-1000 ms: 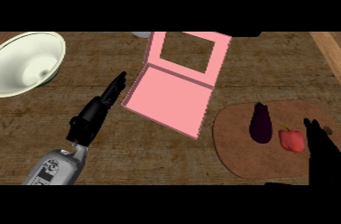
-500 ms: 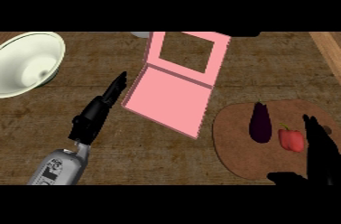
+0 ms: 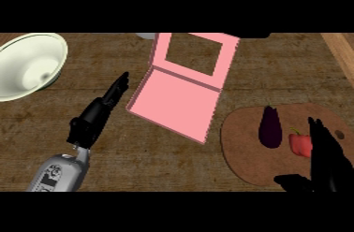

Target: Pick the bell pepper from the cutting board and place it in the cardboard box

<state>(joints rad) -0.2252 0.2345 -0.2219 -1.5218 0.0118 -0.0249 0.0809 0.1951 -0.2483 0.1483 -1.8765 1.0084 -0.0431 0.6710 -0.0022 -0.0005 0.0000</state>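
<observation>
Lower right: the small red bell pepper (image 3: 300, 144) lies on the brown wooden cutting board (image 3: 247, 154), just left of the black right hand (image 3: 326, 162), whose fingers are straight and released.

Bell pepper (image 3: 298, 144) on cutting board (image 3: 245, 154), just left of right hand (image 3: 326, 156). Eggplant (image 3: 269, 127) on same board, just left of pepper. Cardboard box (image 3: 176, 105) on counter (image 3: 276, 81), just right of left hand (image 3: 97, 116), between both hands. Bowl (image 3: 31, 65) left of and beyond left hand, apart.
</observation>
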